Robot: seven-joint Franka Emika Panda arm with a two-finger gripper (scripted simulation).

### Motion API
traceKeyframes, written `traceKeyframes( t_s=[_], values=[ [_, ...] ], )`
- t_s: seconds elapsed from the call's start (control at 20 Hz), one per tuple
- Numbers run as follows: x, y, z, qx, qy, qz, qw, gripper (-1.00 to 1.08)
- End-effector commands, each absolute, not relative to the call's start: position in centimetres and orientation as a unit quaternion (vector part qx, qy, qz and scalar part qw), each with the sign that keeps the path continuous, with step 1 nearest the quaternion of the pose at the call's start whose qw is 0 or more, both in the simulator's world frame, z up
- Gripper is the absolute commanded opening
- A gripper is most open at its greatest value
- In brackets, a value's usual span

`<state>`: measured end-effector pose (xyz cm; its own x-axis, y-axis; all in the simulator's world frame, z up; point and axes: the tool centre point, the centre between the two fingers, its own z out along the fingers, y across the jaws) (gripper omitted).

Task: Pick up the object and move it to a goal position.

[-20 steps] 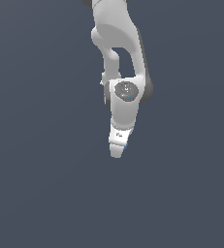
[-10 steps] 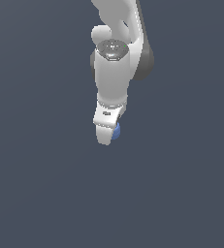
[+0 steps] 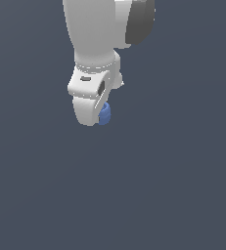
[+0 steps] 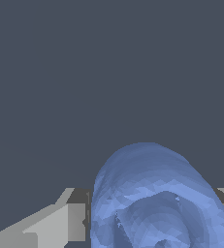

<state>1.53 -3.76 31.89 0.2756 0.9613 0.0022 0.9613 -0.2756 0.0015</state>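
The object (image 3: 104, 113) is a small blue rounded lump that shows just beyond the tip of my white gripper (image 3: 97, 116) in the exterior view, held off the dark surface. Most of it is hidden behind the gripper body there. In the wrist view the object (image 4: 154, 193) looms large and close, with a raised centre on it. It sits between my two grey fingers (image 4: 55, 224), which press in from either side. The gripper is shut on it.
A plain dark grey-blue surface (image 3: 173, 185) fills both views, with no other thing or edge showing. The white arm (image 3: 92, 34) comes down from the upper part of the exterior view.
The gripper has risen and drifted toward the exterior view's left, and the arm looks larger. The blue object, hidden one second ago, now shows at the gripper's tip and moves with it.
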Motion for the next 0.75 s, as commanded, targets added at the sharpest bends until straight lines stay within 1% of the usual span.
traceKeyframes(
  t_s=[0.0,0.35,0.7],
  values=[
    [1.6,-4.5,33.9,-0.799,-0.602,-0.001,0.001,-1.0],
    [2.0,-5.9,37.4,-0.799,-0.602,0.0,0.0,-1.0],
    [2.2,-6.3,38.3,-0.799,-0.601,0.0,0.0,-1.0]
  ],
)
